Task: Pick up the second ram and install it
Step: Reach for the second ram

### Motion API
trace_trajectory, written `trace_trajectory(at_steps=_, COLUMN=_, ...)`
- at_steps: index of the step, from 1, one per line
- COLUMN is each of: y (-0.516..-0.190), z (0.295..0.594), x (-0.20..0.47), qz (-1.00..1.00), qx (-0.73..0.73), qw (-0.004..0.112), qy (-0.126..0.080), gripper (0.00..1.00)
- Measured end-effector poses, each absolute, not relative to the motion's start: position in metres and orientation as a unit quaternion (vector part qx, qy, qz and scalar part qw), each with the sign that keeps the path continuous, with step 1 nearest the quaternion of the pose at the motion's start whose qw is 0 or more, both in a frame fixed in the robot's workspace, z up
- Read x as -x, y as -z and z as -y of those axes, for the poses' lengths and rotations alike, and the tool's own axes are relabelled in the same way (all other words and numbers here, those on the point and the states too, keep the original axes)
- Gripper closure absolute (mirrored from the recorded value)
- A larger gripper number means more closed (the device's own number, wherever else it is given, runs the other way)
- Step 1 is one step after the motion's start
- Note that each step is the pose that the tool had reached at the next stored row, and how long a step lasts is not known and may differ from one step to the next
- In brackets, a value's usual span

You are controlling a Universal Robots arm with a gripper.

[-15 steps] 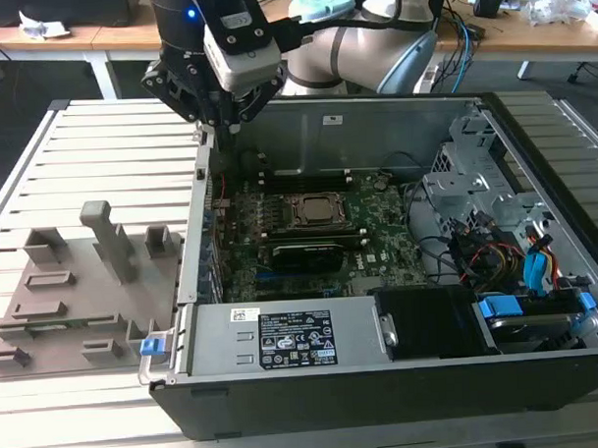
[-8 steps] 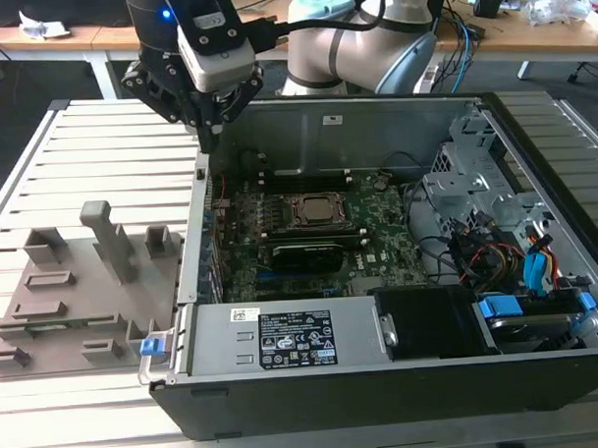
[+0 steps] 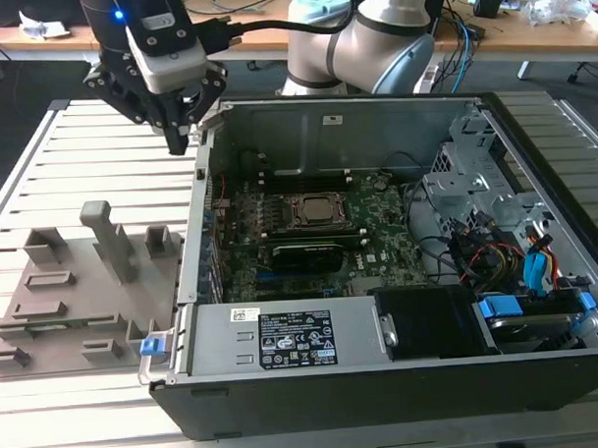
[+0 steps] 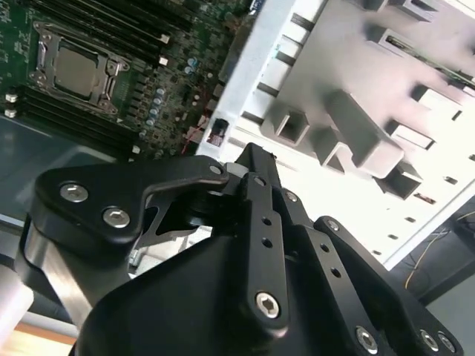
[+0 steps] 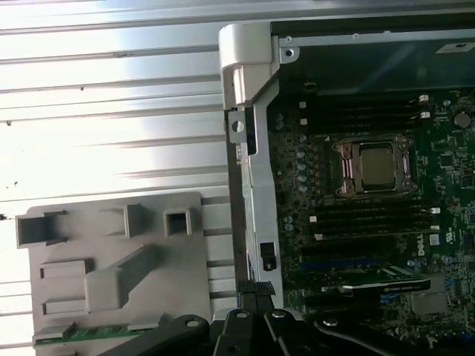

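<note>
Presently hovering by the case wall (image 3: 194, 249), jaws pinched together on nothing. Well apart from the second ram (image 5: 78, 335) — lying in the grey holder (image 5: 119, 248).

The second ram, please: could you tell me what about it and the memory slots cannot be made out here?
1. The second ram: first wrist view shows a green edge in the grey holder; label and chips hidden by the holder's walls, one end cut off by the gripper and the picture's edge.
2. Memory slots: first wrist view, too small to tell whether any holds a stick.
</note>
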State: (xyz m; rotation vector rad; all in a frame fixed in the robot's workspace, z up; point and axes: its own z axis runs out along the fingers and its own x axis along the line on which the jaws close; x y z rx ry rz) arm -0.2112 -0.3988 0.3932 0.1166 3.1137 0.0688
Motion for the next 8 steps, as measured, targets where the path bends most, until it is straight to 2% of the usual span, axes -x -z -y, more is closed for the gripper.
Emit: trace_trajectory(at_steps=8, y=-0.393, z=0.399, x=0.242, qz=-0.999, qx=-0.037, qw=0.013, qy=-0.022, gripper=0.89)
